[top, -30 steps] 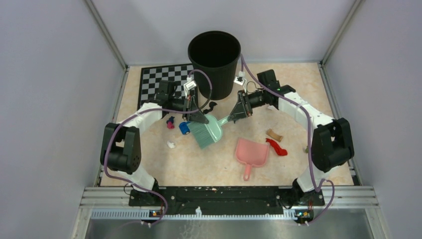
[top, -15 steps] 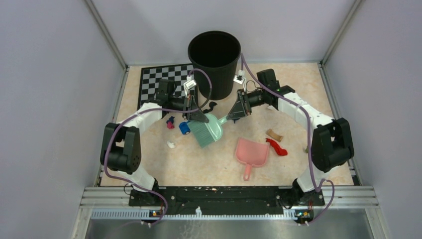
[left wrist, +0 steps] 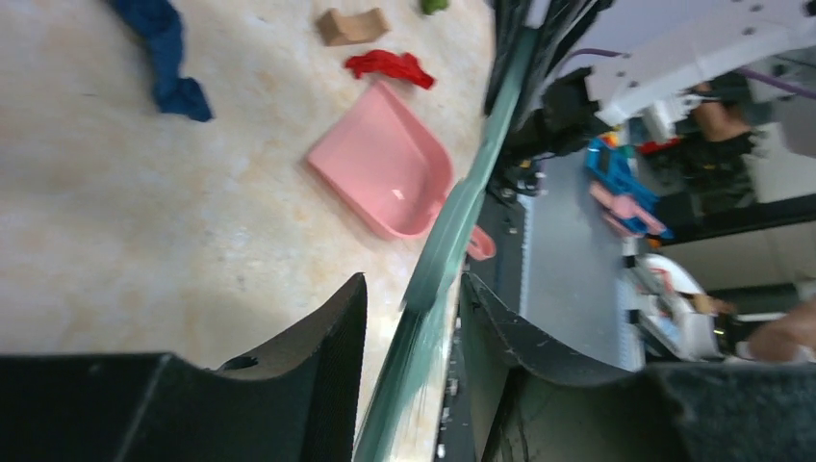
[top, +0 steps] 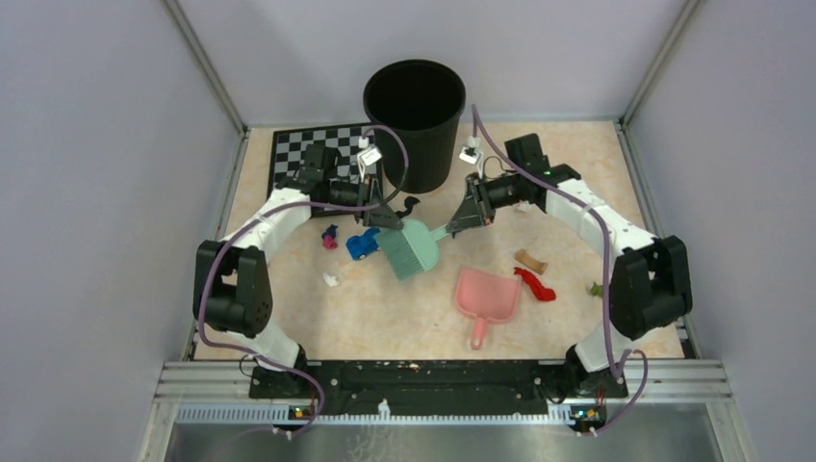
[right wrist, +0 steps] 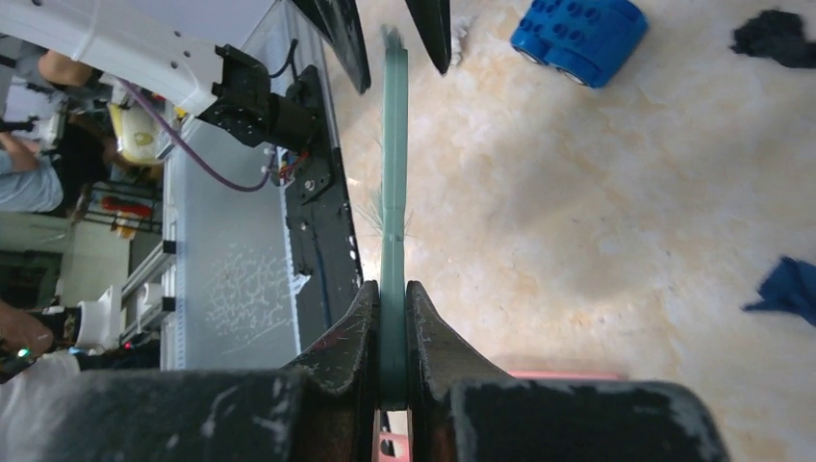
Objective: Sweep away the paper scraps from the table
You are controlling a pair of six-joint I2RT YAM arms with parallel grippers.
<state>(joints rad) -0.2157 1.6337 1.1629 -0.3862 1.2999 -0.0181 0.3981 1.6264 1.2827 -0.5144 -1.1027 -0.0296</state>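
My right gripper is shut on the handle of the grey-green hand brush and holds it flat over the table. My left gripper is open, its fingers either side of the brush head with gaps. In the top view the left gripper is at the brush's left and the right gripper at its handle. Paper scraps lie around: red, tan, green, white, pink, black, and blue.
A pink dustpan lies right of the brush. A blue toy block sits by the bristles. A black bin stands at the back, with a checkerboard mat to its left.
My left gripper has opened off the brush head. The brush has shifted slightly right and away, and more of the blue block shows.
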